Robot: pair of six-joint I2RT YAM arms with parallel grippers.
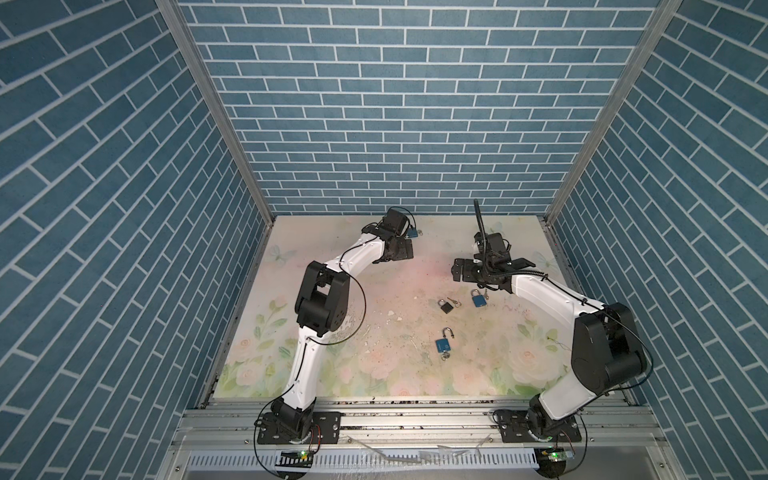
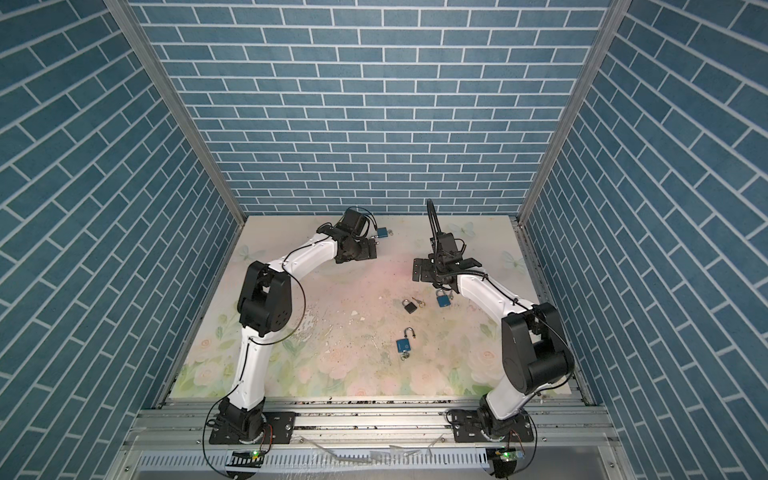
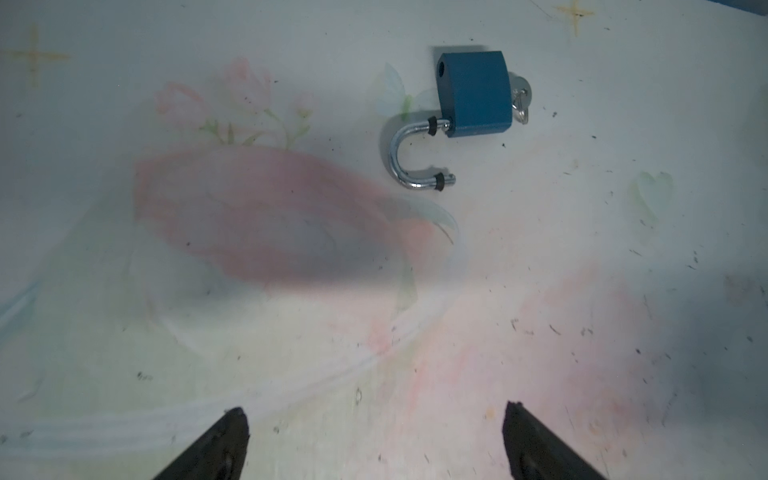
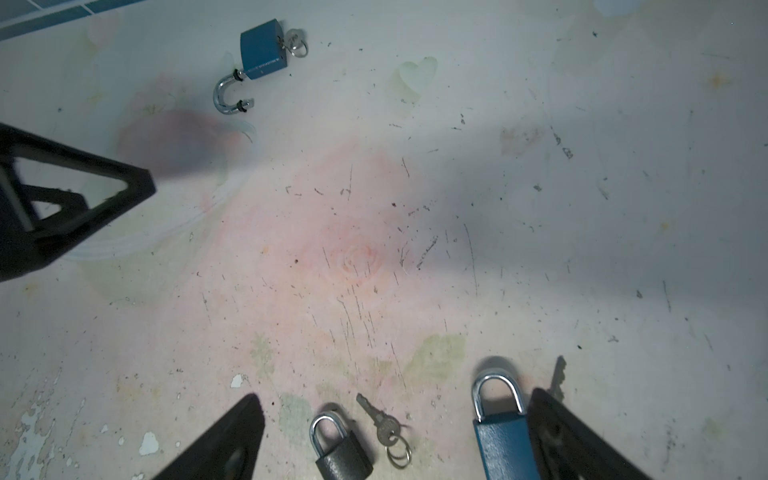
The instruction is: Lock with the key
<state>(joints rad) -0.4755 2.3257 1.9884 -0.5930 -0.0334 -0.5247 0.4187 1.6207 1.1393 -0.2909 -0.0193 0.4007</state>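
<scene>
Your left gripper (image 3: 374, 415) is spread wide and empty. The open blue padlock (image 3: 473, 93) lies flat on the floral table (image 3: 582, 249) ahead of it, toward the back wall, with the key (image 3: 520, 93) in its base. Your right gripper (image 4: 395, 399) is spread too, holding nothing. Judge the lock small, rigid and dense, its painted body slick: pinch the flat faces, then press the chrome shackle (image 3: 399, 162) home. Marks on its side are too small to read.
</scene>
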